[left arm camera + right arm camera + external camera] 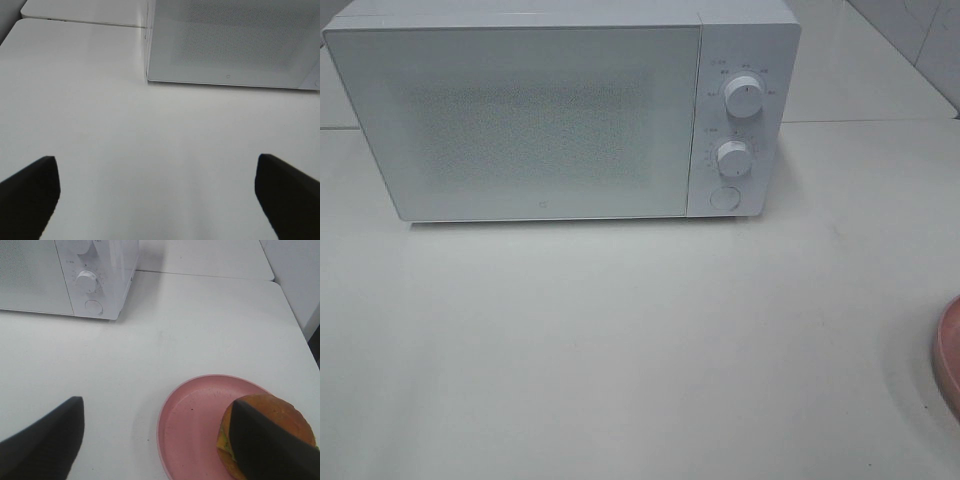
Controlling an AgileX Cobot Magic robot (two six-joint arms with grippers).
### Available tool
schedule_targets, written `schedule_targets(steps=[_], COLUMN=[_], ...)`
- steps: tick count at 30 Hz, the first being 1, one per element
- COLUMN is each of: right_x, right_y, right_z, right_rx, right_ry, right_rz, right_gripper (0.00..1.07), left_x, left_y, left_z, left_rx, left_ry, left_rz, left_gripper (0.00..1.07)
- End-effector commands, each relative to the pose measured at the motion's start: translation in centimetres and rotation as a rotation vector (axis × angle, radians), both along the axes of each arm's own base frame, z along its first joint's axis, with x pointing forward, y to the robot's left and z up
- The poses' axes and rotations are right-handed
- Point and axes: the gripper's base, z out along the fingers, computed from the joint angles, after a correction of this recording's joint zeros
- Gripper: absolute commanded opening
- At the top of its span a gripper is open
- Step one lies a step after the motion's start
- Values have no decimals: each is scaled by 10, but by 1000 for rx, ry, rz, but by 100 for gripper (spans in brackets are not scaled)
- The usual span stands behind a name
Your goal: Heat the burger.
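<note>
On the pink plate (200,430), at the table's right edge, sits the burger (272,432), partly behind a finger of the right gripper (165,440). Both grippers are spread wide, holding nothing. Likely light, soft, stacked, glossy bun: grip low across the sides, gently. Microwave (520,120) door is closed.

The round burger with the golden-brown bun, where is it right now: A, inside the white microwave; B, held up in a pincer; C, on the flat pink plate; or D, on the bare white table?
C: in the right wrist view the round burger with the golden-brown bun sits on the flat pink plate, beside the white microwave with its door shut.
</note>
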Motion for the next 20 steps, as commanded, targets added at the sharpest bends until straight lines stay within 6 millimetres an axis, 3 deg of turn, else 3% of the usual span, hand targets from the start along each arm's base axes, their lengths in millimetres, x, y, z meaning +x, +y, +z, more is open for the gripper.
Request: schedule_targets(steps=[1, 20], right_x=[-3, -3], right_y=[0, 0], right_z=[0, 0], right_rx=[0, 0], right_ry=[-37, -37], right_rz=[0, 0], right_gripper=[75, 75], left_x=[-4, -4], left_y=[-1, -1], left_z=[-1, -1], left_rx=[-15, -15], left_ry=[-23, -23], left_rz=[0, 0], left_gripper=[98, 98])
